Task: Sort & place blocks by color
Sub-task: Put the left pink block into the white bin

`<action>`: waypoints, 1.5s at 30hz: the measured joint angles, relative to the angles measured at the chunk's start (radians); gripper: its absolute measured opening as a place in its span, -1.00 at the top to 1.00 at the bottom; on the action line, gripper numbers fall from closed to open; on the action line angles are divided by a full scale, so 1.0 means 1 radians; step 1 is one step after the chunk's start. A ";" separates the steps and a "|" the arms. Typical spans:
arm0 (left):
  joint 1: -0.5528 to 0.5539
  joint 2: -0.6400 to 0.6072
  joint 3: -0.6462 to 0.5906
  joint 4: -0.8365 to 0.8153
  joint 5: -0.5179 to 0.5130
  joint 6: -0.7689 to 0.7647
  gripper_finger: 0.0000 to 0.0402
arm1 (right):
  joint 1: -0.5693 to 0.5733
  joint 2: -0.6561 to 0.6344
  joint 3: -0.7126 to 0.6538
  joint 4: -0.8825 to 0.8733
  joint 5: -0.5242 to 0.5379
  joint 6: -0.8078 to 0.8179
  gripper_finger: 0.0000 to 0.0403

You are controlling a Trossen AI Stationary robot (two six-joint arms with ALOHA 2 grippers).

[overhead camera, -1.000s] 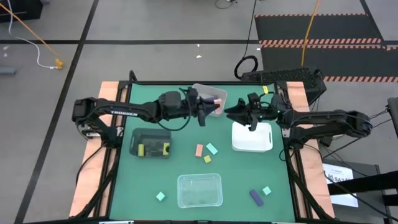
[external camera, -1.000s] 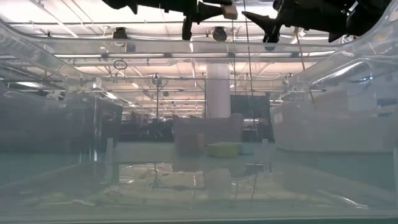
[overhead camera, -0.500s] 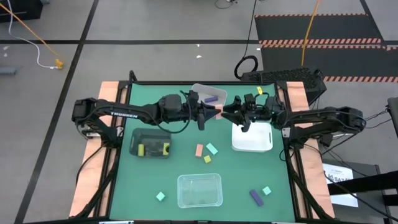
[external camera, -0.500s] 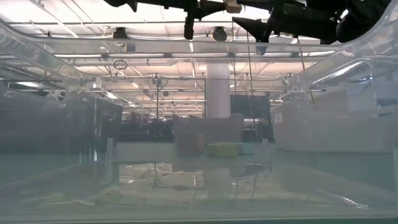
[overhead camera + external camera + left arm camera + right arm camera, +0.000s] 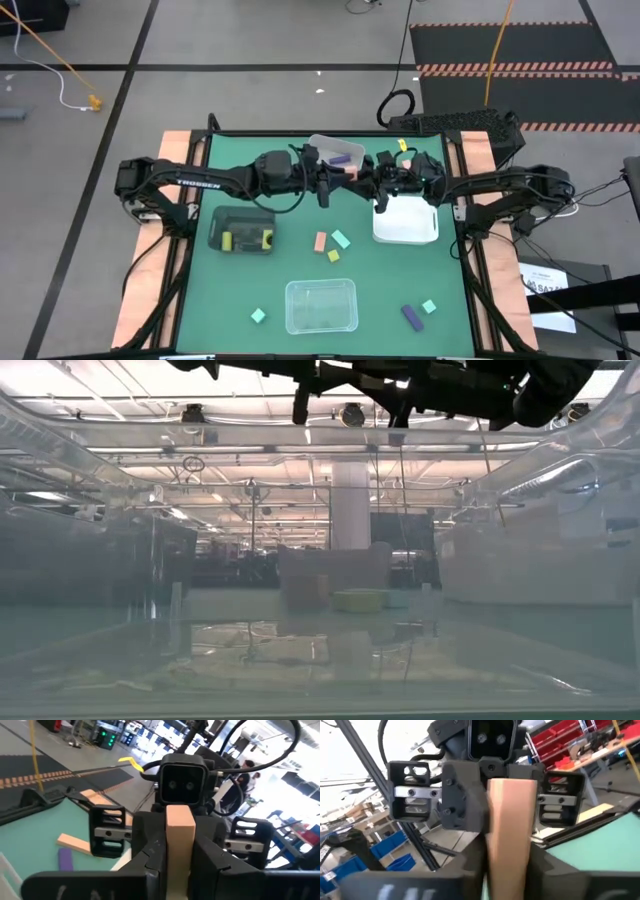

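Status: sort partly done, judged from the high view.

Lower frame (nearest): clear tray (image 5: 321, 306) at bottom centre looks empty, as far as can be told. Loose beside it: mint block (image 5: 258, 316) lower left, purple block (image 5: 410, 317) w/ a second mint block (image 5: 429, 306) lower right. None sorted.

Mid frame: three loose blocks in a cluster at centre: salmon block (image 5: 320, 241), mint cube (image 5: 341, 239), yellow block (image 5: 333, 256). Black tray (image 5: 241, 216) at centre left holds two yellow blocks (image 5: 227, 241). White tray (image 5: 408, 231) at centre right, contents not clear.

Upper centre: both arms meet in the air above the table, between the white tray and the grey tray (image 5: 327, 144). Left gripper (image 5: 345, 177) is clamped on a salmon bar (image 5: 179, 840), held upright betw. its fingers; left wrist view shows this plainly. Right gripper (image 5: 368, 180) faces it nose to nose, fingers closed onto the same bar per right wrist view. Reads as a hand-over, both claws gripping, neither let go.

Far: grey tray at upper centre holds a purple bar (image 5: 341, 157).

Assessment: approx. three blocks placed, one in transit, eight on the table. Mint not yet begun, as far as seen. Remaining: release by one claw, deposit the bar, then clear the centre cluster and other strays.
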 joint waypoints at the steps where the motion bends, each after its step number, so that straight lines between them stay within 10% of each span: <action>1: 0.000 0.000 0.000 0.001 0.003 0.000 0.67 | 0.000 -0.006 0.000 -0.007 -0.003 0.016 0.81; 28: -0.003 -0.030 -0.002 -0.318 0.066 -0.047 0.56 | -0.089 -0.262 0.003 -0.586 0.008 -0.091 0.81; 39: -0.012 -0.038 -0.002 -0.422 0.060 -0.097 0.56 | -0.068 -0.361 0.003 -0.147 0.000 -0.073 0.81; 45: -0.012 -0.037 -0.001 -0.374 0.058 -0.096 0.56 | -0.027 -0.360 0.003 -0.198 -0.001 -0.079 0.81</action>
